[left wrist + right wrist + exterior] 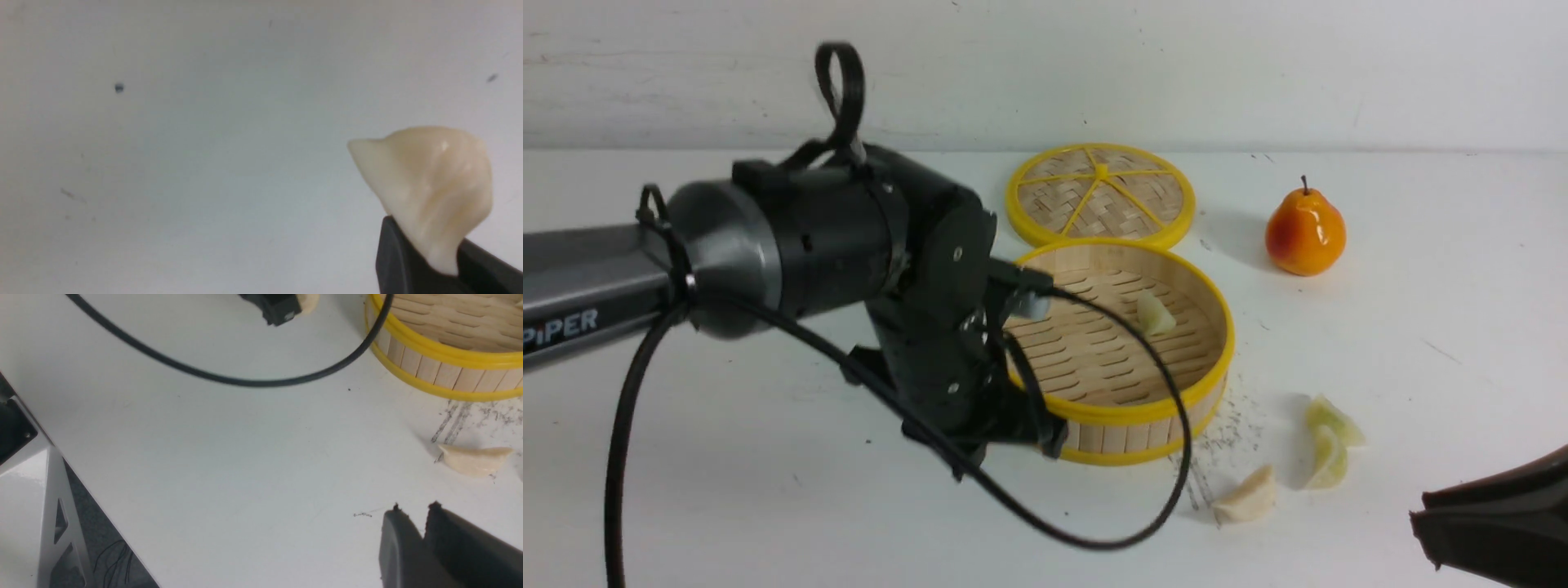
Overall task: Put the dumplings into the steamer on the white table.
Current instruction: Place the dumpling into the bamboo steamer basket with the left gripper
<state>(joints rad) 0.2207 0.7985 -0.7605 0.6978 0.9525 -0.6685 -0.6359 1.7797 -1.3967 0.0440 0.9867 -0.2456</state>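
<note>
Steamer [1127, 412] holds one dumpling [1155, 313]; left pincer [443, 261] clamps another; right pincer [414, 516] nearly together, empty.

The only lettering I can read is "PiPER", in white capitals on the grey metal link of the left robot arm [580, 302], at nine o'clock in the front view.

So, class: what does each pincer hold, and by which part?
The left pincer is shut on a cream dumpling, pinching its narrow lower end. The right pincer holds nothing.
</note>
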